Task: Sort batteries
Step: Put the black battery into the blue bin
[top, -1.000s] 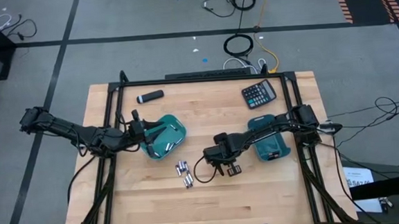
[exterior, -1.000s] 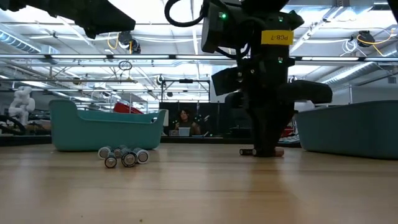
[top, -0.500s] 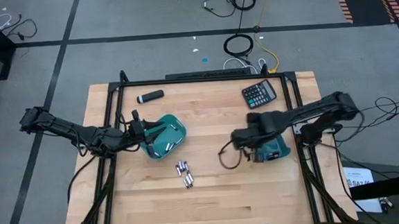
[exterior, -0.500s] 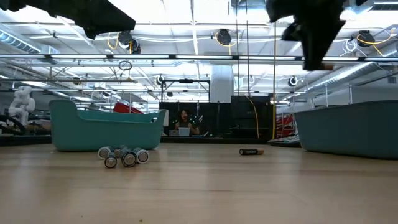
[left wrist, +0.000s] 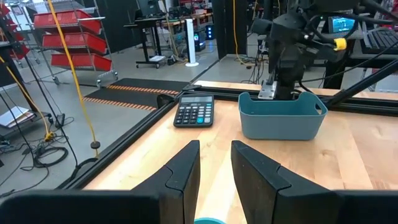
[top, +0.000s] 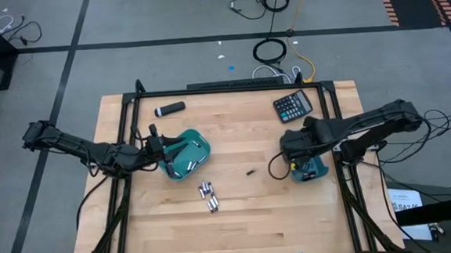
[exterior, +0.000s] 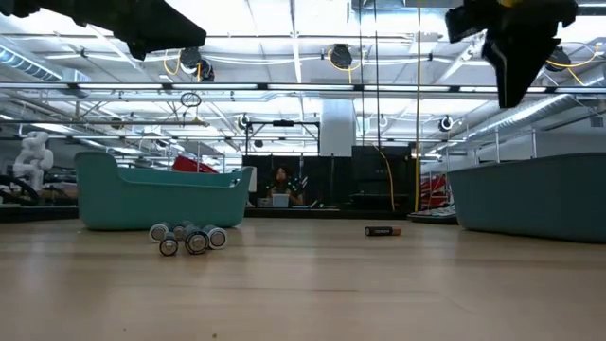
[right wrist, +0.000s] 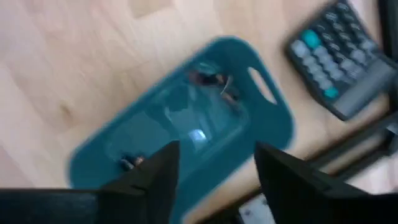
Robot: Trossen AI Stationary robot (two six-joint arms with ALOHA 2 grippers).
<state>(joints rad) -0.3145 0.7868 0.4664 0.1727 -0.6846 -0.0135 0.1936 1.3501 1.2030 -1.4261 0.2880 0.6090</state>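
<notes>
Here, the scene by label:
Right pincer: raised over the right teal plastic bin near the right edge of the wooden surface; fingers spread wide, nothing between them.
Right bin contents: small dark batteries lie on the bin floor directly below that pincer; blurred, so no count.
Left pincer: raised well above the left teal plastic bin, fingers part open with a narrow gap; whether they grip anything cannot be told.
Loose batteries: a cluster of silvery-white cylinders with dark ends lies just beyond the left bin from the left pincer; one thin dark battery lies alone, between the cluster and the right pincer.
Open room: bare wood stretches from both pincers to the near edge.
Edges: a black metal frame rail borders the far side; black calculator sits just behind the right pincer, black marker-like cylinder behind the left one.
Cut off: the low view shows only both arms' undersides at its top edge.
</notes>
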